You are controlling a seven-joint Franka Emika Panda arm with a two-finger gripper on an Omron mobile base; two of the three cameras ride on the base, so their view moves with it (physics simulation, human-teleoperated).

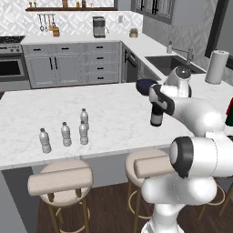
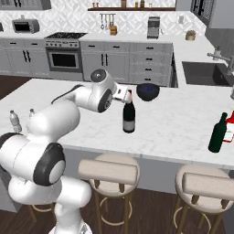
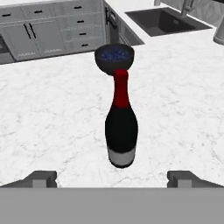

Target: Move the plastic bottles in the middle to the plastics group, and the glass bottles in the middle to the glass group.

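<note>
My tool [image 3: 112, 178] stands with its two fingers wide apart and nothing between them; in the hand view one fingertip [image 3: 41, 178] sits low at the left and the other low at the right. Framed in the gap ahead of them, apart from both, the near-black glass bottle [image 3: 121, 131] stands upright on the white marble tabletop [image 3: 52, 122], red foil on its narrow neck and a pale band near its base. In the right base view my tool is up beside the neck of that bottle [image 2: 129, 116], at its left.

Just behind the bottle sits a dark blue bowl [image 3: 114, 57], near the far edge of the tabletop.

Well off to my left, four clear plastic bottles [image 1: 66, 134] with dark grey caps stand upright in a loose cluster: three in a rough row and one just behind them.

Far to my right, near the tabletop's end, a dark green bottle [image 2: 217, 133] stands upright with a red bottle [image 2: 230, 130] just beside it, partly cut off by the picture's edge. A white paper-towel roll [image 1: 216, 67] stands by the sink [image 1: 170, 63]. Three round stools [image 2: 109, 172] stand under the near edge.
</note>
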